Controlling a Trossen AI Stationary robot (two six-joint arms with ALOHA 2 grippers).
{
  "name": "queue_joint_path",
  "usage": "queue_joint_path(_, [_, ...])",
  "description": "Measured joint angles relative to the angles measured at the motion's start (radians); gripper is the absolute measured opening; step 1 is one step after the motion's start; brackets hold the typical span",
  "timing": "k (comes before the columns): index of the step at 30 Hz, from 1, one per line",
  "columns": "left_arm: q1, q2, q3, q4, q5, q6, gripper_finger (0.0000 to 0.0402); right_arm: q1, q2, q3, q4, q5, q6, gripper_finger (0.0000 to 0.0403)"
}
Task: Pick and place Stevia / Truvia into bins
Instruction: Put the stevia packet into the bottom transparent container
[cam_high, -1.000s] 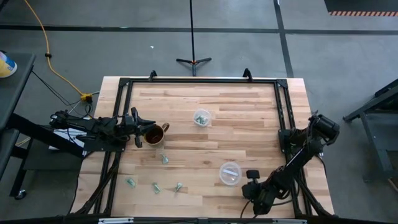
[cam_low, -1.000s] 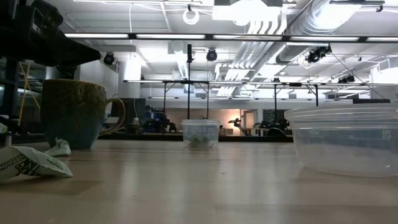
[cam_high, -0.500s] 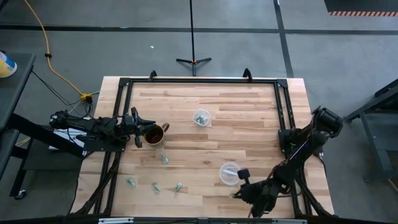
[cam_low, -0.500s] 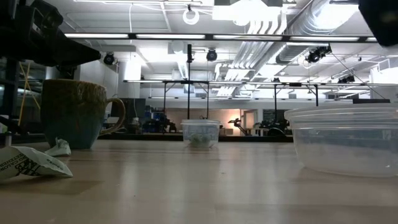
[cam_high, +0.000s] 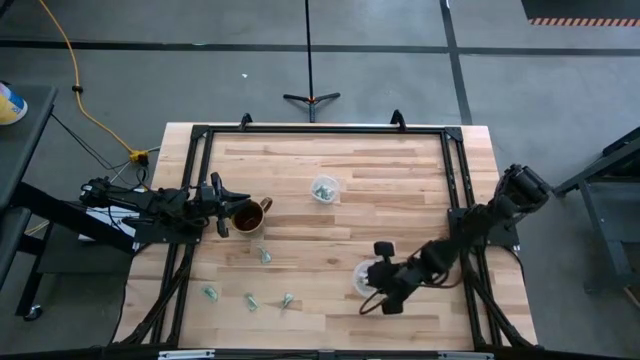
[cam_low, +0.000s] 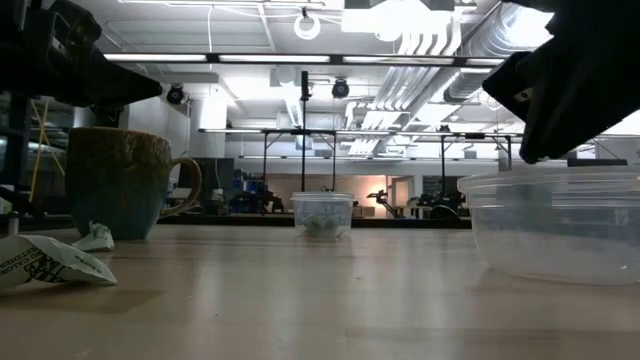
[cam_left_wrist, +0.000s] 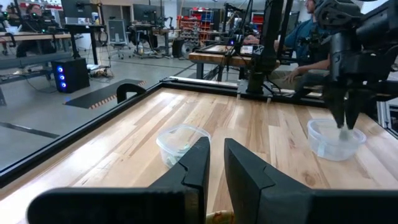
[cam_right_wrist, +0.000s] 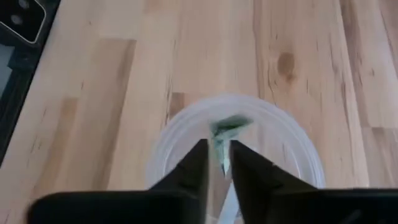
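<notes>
Right wrist view: right gripper (cam_right_wrist: 217, 163) released a Stevia packet (cam_right_wrist: 225, 132) over near bin (cam_high: 368, 277). Far bin (cam_high: 323, 187) held some; four loose packets (cam_high: 250, 299) remained. Left gripper (cam_left_wrist: 216, 163) idled, nearly closed.

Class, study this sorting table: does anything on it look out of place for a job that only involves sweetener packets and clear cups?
Yes: a brown-gold mug stands at the table's left side, right by the left end effector. It is neither a packet nor a clear cup.
</notes>
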Motion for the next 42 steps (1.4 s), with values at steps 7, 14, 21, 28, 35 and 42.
queue_joint_path(7, [0.0,0.0,0.0,0.0,0.0,0.0,0.0083,-0.022,-0.021,-0.001,0.032,0.085,-0.121,0.0162])
queue_joint_path(14, [0.0,0.0,0.0,0.0,0.0,0.0,0.0083,-0.009,-0.179,-0.044,0.124,0.284,-0.394,0.0145])
queue_joint_path(21, [0.0,0.0,0.0,0.0,0.001,0.0,0.0083,-0.21,-0.46,-0.369,0.521,0.029,-0.52,0.0072])
queue_joint_path(28, [0.0,0.0,0.0,-0.001,0.001,0.0,0.0083,-0.363,-0.797,-0.596,0.601,-0.003,-0.535,0.0013])
queue_joint_path(35, [0.0,0.0,0.0,-0.001,0.001,0.0,0.0083,-0.463,-1.152,-0.618,0.34,-0.043,-0.451,0.0005])
queue_joint_path(42, [0.0,0.0,0.0,-0.001,0.001,0.0,0.0083,-0.516,-1.318,-0.696,0.323,-0.122,-0.437,0.0005])
